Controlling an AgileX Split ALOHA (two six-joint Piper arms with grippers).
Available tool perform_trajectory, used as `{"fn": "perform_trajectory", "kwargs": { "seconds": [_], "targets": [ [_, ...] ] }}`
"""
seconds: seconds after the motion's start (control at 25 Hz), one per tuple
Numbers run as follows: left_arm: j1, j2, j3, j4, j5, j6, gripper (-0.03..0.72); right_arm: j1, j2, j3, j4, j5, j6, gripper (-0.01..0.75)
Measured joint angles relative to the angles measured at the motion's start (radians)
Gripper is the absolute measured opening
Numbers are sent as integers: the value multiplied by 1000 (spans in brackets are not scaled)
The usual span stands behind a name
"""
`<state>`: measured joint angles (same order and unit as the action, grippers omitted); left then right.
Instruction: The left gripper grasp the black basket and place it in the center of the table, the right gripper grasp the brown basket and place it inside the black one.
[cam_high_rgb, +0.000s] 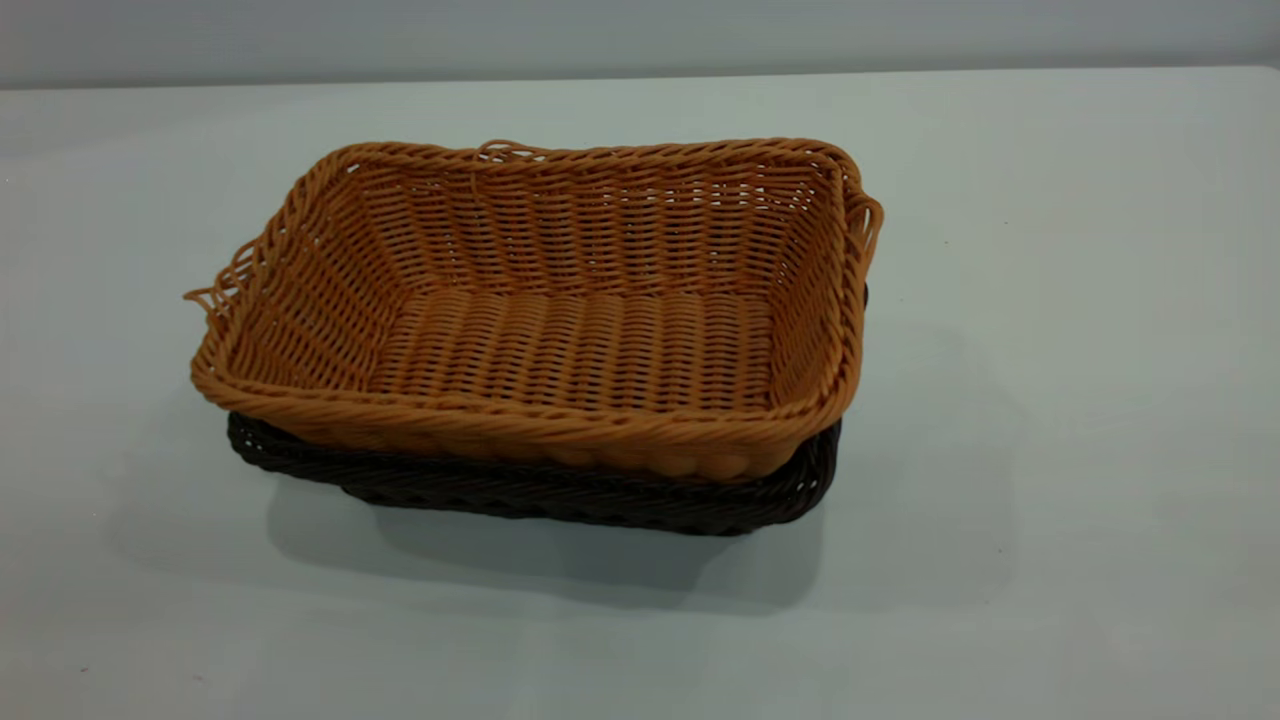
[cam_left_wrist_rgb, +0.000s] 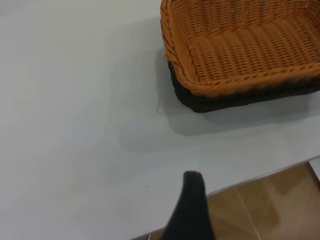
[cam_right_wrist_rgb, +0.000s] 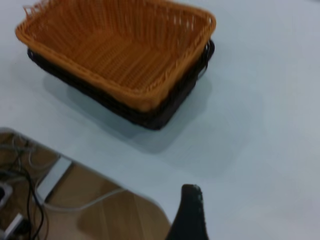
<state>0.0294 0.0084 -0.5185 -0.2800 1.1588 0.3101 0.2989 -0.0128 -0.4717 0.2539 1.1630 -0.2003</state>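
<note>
Already the rectangular orange-tan woven wicker basket, the brown basket, sits nested inside the rectangular dark brown-black woven wicker basket, the black basket, near the middle of the wide, pale grey matte table. Only the dark basket's braided rim and a strip of its side show beneath the orange one. The orange basket is empty; its ribbed woven floor is bare.

Little looks left to go wrong, though a few risks remain, as a judgement. The orange basket seems to ride high and slightly skewed in the dark one, so a nudge could tip or unseat it. Loose wicker loops stick out at its rim corners, and a passing finger could snag one and drag both baskets across the table.

Neither arm appears in the exterior view. In the left wrist view, one dark fingertip of the left gripper shows near the table's edge, well apart from the baskets; whether its claw is spread or pressed together cannot be told. The right gripper likewise shows a single dark fingertip by the table's edge, well apart from the baskets, and its claw state cannot be told either. Neither holds anything visible.
</note>
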Motion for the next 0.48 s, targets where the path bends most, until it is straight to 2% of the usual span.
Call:
{"fn": "perform_trajectory", "kwargs": {
  "seconds": [0.16,0.48],
  "targets": [
    [0,-26,24,21,-8,-25,583,0,-3,0,6,-2,-13,565],
    [0,-26,28,154,-23,-187,583,0,-3,0,15,-2,-18,565]
  ]
}}
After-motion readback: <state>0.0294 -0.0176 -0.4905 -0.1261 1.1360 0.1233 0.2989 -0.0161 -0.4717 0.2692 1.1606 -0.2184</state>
